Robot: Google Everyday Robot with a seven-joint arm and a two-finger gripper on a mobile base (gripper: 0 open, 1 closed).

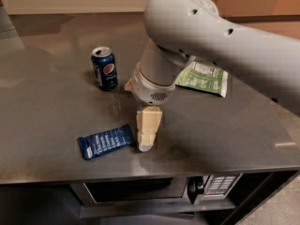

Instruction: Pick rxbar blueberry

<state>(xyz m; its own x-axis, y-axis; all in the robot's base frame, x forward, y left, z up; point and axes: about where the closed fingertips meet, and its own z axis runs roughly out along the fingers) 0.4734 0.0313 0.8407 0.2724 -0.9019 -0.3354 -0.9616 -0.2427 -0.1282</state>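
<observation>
On the counter (42, 107) the rxbar (107, 141) lies flat, just beside the claw (145, 143), at its 9 o'clock. Claw holds nothing visible; its opening cannot be told. Best: shift toward 9, straddle the bar's narrow width, descend.

Pepsi can (105, 68) upright on grey counter (47, 125), left of gripper (146, 145). Green chip bag (204, 77) flat, rear right. Microwave (154, 191) below counter.

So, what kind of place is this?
Probably a kitchen or office break area: a grey counter with a microwave below, a Pepsi can and chip bag on top. The gripper hangs beside the rxbar blueberry.
</observation>
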